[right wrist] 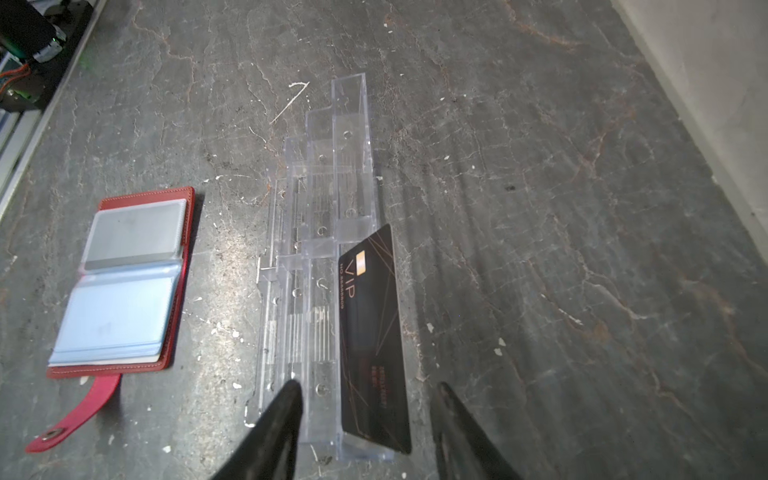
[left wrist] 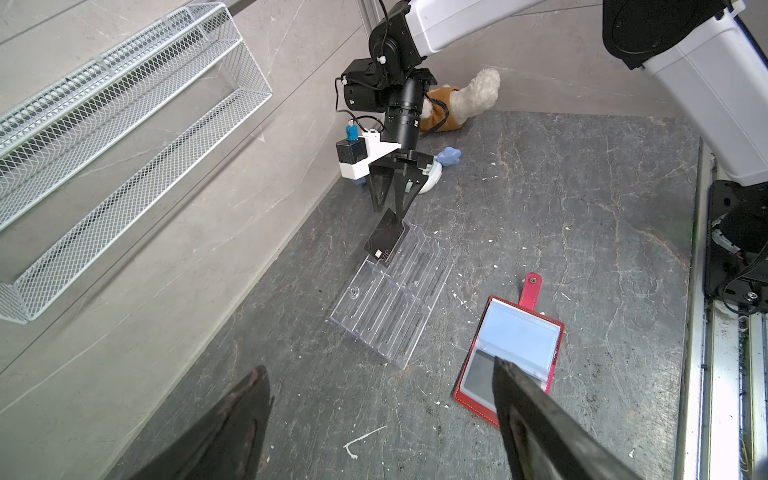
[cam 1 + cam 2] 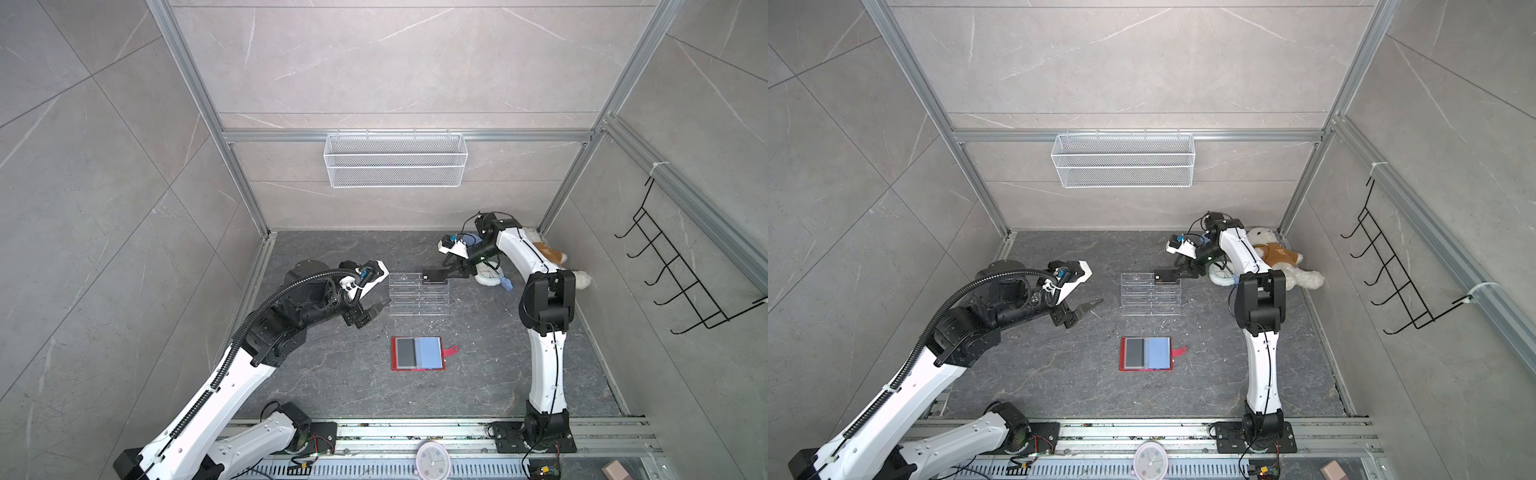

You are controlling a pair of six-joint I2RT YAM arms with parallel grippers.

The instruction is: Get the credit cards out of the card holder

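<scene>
The red card holder [image 3: 440, 368] [image 3: 1123, 353] lies open on the dark table, snap tab out to the right. A grey-looking credit card [image 3: 404, 352] [image 1: 133, 235] sits in its clear sleeve beside the pale blue page. The black "VIP" credit card [image 3: 434, 276] [image 2: 384, 243] [image 1: 372, 332] rests on the top tier of the clear acrylic stand [image 3: 419, 297] [image 1: 316, 249]. My right gripper [image 3: 446, 274] [image 1: 368, 384] stands open at that card's end, a gap on each side of the card. My left gripper [image 3: 374, 313] [image 2: 379, 365] hovers open and empty, left of the stand.
A plush bear [image 3: 1275, 257] and a white clock [image 3: 488, 276] lie in the back right corner behind the right arm. A white wire basket [image 3: 395, 160] hangs on the back wall, a black hook rack [image 3: 685, 270] on the right wall. Another clock [image 3: 432, 459] sits on the front rail.
</scene>
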